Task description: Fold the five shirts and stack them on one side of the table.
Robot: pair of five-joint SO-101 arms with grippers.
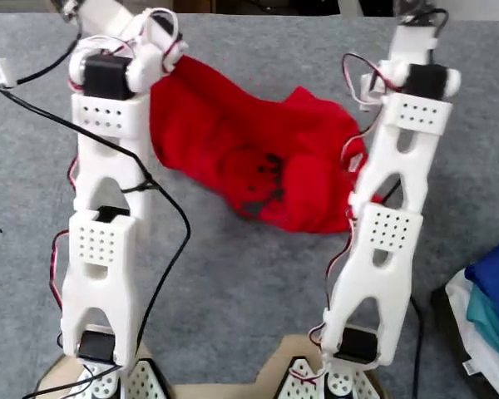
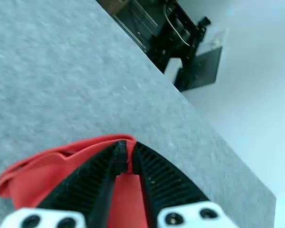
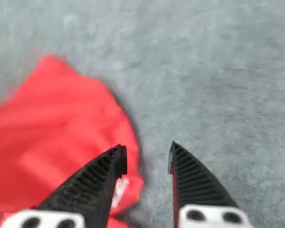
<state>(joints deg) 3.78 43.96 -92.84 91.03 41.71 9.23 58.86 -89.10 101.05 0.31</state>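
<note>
One red shirt (image 1: 258, 158) lay crumpled on the grey worktop (image 1: 233, 291), in the far half, between the left arm (image 1: 104, 208) and the right arm (image 1: 391, 191). A broad stretch of grey surface lay between the shirt and the bases of both arms. In the left wrist view the worktop (image 2: 61, 71) ended in a straight edge that ran diagonally, with pale floor and some dark equipment (image 2: 180, 38) behind it. The pinched hem of the shirt (image 2: 47, 166) was near this edge but not at it.

In the high view the upper link of the right arm covered the right side of the shirt, and the left arm with its cables covered the left border. A dark print sat in the folds in the middle, and I could not make out its shape. At the right border of the high view a pile of folded clothes (image 1: 491, 299), blue over teal over white, was cut off by the frame. Whether it rested on the worktop I could not tell.

The left end effector (image 2: 126, 147) was closed tightly on an edge of the shirt, with red cloth between its black ribbed fingers. The right end effector (image 3: 147, 148) was moderately open and held nothing. One finger was over the border of the shirt (image 3: 52, 123), the other over the grey worktop (image 3: 204, 71).
</note>
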